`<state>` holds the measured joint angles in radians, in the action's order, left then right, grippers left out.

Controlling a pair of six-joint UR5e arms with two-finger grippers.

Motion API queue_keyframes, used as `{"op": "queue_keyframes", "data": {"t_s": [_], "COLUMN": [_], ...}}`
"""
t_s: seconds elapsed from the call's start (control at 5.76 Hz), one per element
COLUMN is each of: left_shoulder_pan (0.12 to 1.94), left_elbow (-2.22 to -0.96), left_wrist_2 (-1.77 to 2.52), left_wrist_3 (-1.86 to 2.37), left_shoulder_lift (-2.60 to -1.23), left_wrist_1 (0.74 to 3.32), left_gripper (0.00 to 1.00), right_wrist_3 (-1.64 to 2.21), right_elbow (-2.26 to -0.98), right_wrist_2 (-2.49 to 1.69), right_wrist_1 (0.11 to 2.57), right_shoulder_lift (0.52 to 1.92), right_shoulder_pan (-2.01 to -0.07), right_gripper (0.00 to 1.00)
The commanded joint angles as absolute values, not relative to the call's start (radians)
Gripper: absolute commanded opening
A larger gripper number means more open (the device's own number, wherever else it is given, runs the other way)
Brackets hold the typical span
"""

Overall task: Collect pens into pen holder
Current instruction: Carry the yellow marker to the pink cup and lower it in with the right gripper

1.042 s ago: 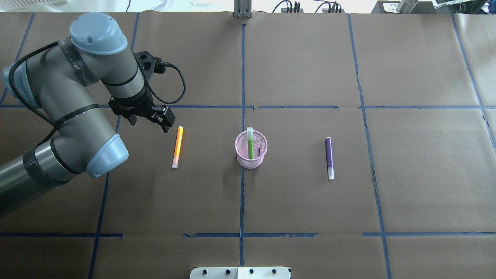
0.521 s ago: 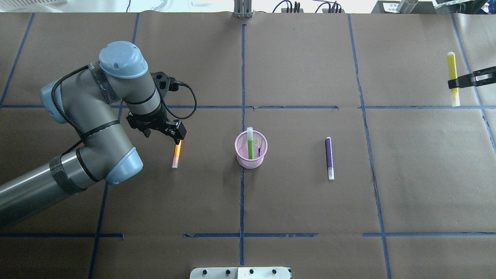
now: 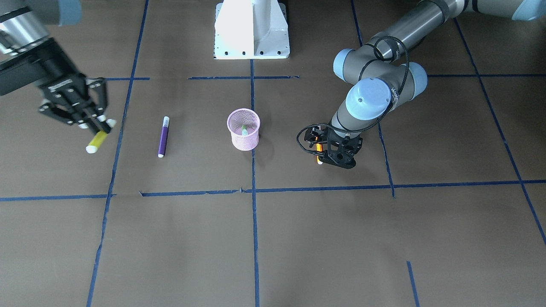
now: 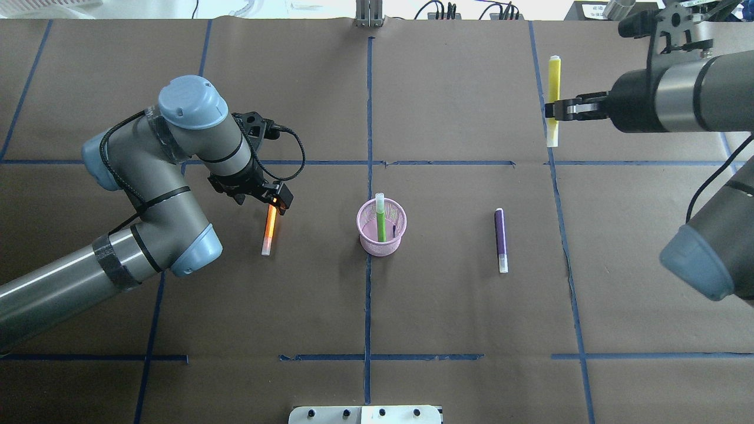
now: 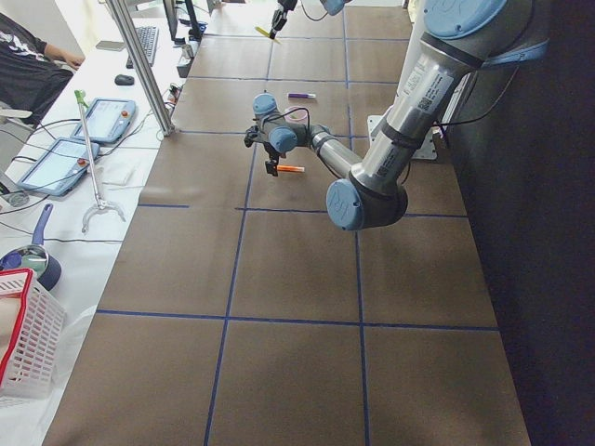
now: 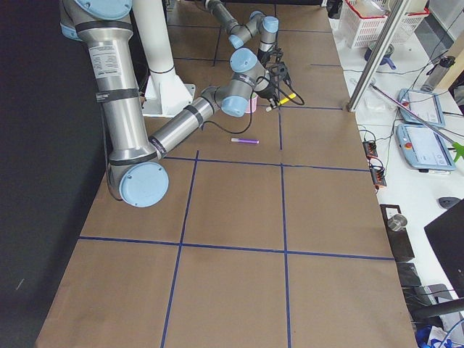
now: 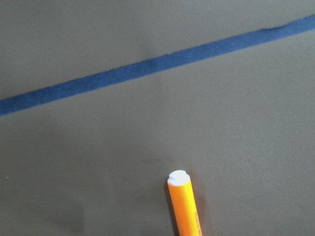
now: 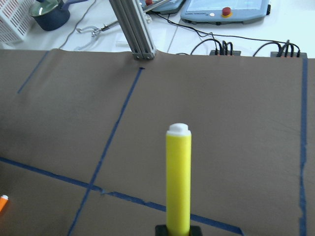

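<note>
The pink mesh pen holder [image 4: 377, 247] [image 3: 245, 143] stands upright at the table's middle with a green pen [image 4: 380, 219] upright inside it. An orange pen [image 4: 269, 231] [image 7: 185, 209] lies flat to its left. My left gripper [image 4: 278, 202] [image 3: 327, 157] is low over that pen's far end, open, fingers either side of it. A purple pen [image 4: 500, 238] [image 3: 162, 137] lies flat to the holder's right. My right gripper [image 4: 554, 111] [image 3: 94, 123] is shut on a yellow pen [image 4: 554, 82] [image 8: 178, 182], held above the table at the far right.
The white robot base plate [image 4: 365, 415] [image 3: 251, 30] sits at the near edge. An aluminium post [image 4: 368, 15] and cables stand along the far edge. Blue tape lines cross the brown paper. A person [image 5: 28, 65] and tablets are beside the table's far side.
My left gripper has moved right and down onto the orange pen's far end. My right arm has come in from the right edge, carrying the yellow pen leftward.
</note>
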<state>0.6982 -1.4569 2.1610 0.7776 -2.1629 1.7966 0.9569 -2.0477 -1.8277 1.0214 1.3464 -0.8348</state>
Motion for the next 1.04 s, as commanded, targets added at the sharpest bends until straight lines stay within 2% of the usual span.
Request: {"op": "queue_keyframes", "data": {"t_s": [0.0,0.17,0.52,0.87], "left_shoulder_pan": [0.687,0.686,0.678,0.676], "left_elbow": [-1.457,-1.457,-1.460,-1.460], "left_wrist_2": [2.160,2.146,2.094,2.092], "left_wrist_3": [0.834,0.839,0.839,0.836], "left_shoulder_lift": [-2.167,-2.172,-2.184,-2.187], "left_wrist_1": [1.798,1.793,1.757,1.720], "left_gripper": [1.00,1.00,1.00,1.00], "right_wrist_3": [1.067,1.075,1.077,1.075], "right_elbow": [-2.117,-2.132,-2.134,-2.106], "right_wrist_2": [-1.481,-1.243,-1.184,-0.919], "right_wrist_1": [1.023,1.028,1.028,1.029], "right_shoulder_lift": [1.272,1.260,1.250,1.195], "right_shoulder_pan": [-0.589,-0.434,-0.390,-0.249], "right_gripper": [0.00,0.00,0.00,0.00]}}
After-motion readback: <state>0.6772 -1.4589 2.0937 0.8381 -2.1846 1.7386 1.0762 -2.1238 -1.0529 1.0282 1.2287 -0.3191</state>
